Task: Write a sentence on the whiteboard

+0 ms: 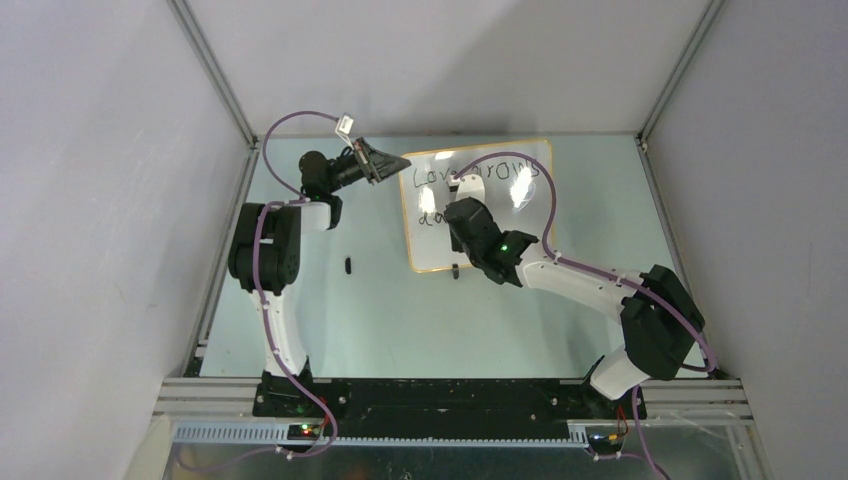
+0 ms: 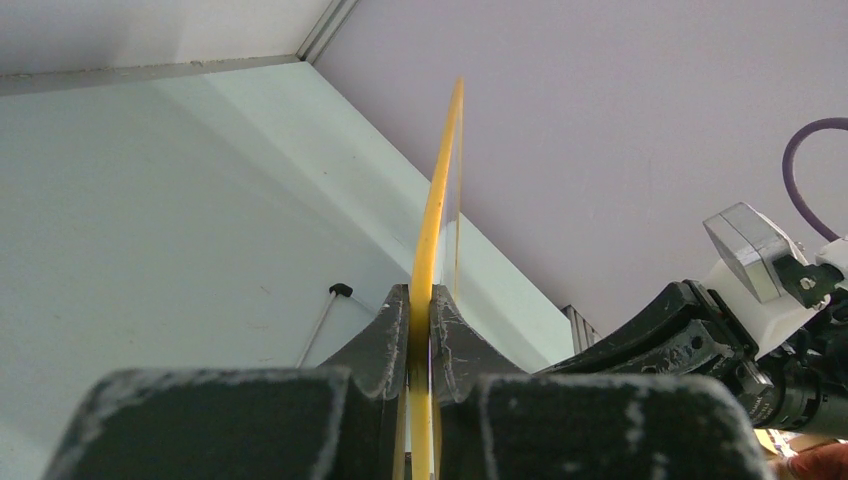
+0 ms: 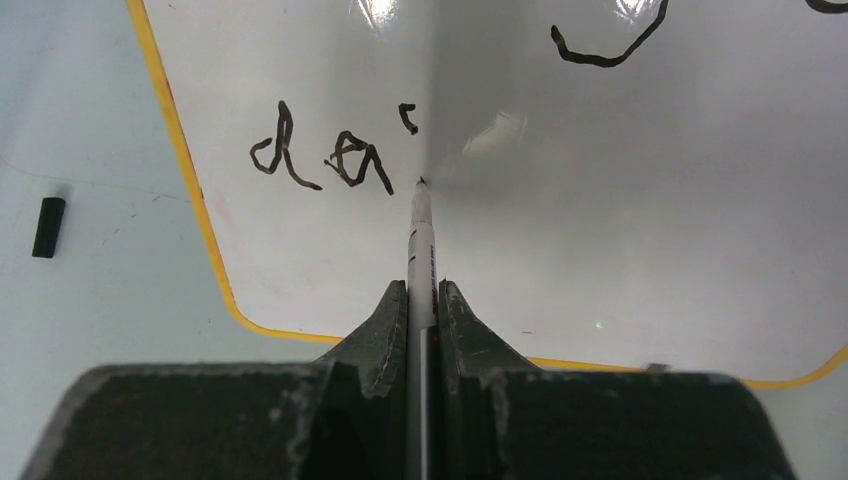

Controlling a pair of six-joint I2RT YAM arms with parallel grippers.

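The whiteboard point(image 1: 425, 248) stands at a slant on the table at the back centre, with an orange-yellow rim. The sentence point(image 1: 470, 176) reads "Love grows" on the top line. Below it, in the right wrist view, only "da" point(image 3: 320, 162) and a small dot show. My left gripper point(image 1: 385, 162) is shut on the board's upper left rim point(image 2: 432, 210), seen edge-on between the jaws in the left wrist view point(image 2: 421, 300). My right gripper point(image 1: 455, 215) is shut on a thin marker point(image 3: 421, 250). Its tip sits at the board just right of the "a".
A small black marker cap point(image 1: 348, 265) lies on the table left of the board and shows in the right wrist view point(image 3: 47, 227). A black stand foot point(image 1: 455, 268) sits at the board's near edge. Grey walls and metal posts enclose the table.
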